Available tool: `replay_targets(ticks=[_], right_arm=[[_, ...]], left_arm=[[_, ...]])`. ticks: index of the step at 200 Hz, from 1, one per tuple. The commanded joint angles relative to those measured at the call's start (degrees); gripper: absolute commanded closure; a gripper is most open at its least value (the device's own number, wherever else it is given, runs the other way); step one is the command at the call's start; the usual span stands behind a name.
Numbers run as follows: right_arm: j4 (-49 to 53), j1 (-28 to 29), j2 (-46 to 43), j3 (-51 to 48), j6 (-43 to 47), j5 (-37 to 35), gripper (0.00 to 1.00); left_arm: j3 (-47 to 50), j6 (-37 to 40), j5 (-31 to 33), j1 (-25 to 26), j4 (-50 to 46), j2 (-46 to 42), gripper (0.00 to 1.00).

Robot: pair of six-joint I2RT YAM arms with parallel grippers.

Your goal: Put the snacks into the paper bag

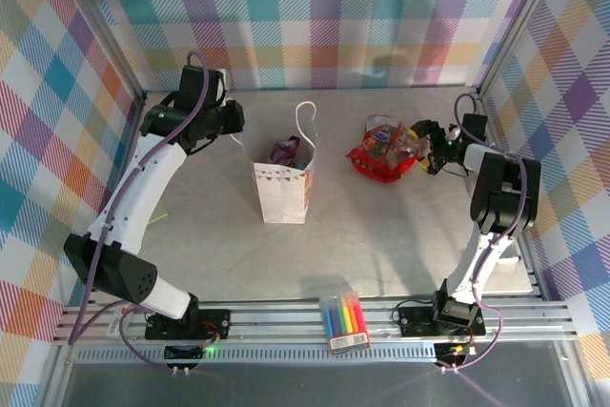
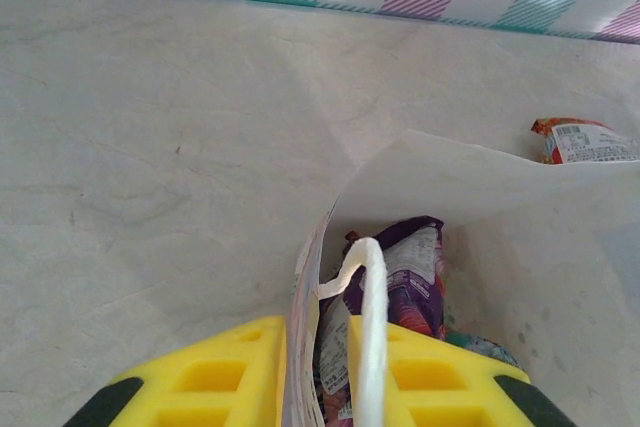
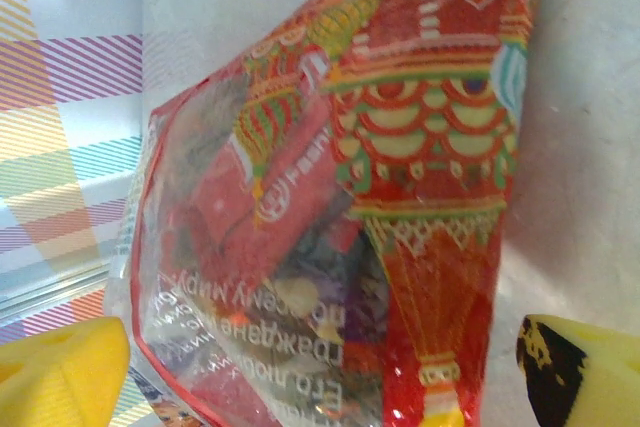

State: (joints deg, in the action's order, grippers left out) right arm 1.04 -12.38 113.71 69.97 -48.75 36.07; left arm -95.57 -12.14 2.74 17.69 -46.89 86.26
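Note:
The white paper bag [image 1: 282, 195] stands upright mid-table with its mouth open. My left gripper [image 1: 238, 125] is part open astride the bag's left wall [image 2: 305, 347], which runs between the yellow fingers [image 2: 220, 372], and the cord handle [image 2: 372, 327] lies over the right finger. Inside the bag are a purple snack [image 2: 415, 272] and a teal one [image 2: 480, 345]. A red snack packet [image 1: 379, 159] lies to the bag's right with an orange one [image 1: 381, 127] behind it. My right gripper [image 1: 420, 148] is open, with the red packet [image 3: 400, 197] lying between its wide-spread fingers [image 3: 60, 372].
A pack of rainbow marker pens [image 1: 345, 322] rests on the rail at the near edge. Checked walls close in the back and both sides. Open tabletop [image 1: 381, 235] lies in front of the bag and the packets.

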Motion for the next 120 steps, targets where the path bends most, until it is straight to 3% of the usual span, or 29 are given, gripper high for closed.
replay_targets(ticks=[1, 86, 120], right_arm=[[-3.58, 0.51, 1.83, 3.32, -0.86, 2.99, 0.0], [3.44, 3.8, 8.02, 8.38, -0.9, 1.38, 0.03], [5.42, 6.03, 11.01, 11.79, 0.27, 2.86, 0.23]], left_arm=[[-1.19, 0.41, 0.93, -0.64, -1.22, 1.39, 0.77], [-2.85, 0.19, 0.96, -0.64, -1.8, 2.78, 0.76], [-2.8, 0.28, 1.3, -0.64, -1.67, 2.62, 0.76]])
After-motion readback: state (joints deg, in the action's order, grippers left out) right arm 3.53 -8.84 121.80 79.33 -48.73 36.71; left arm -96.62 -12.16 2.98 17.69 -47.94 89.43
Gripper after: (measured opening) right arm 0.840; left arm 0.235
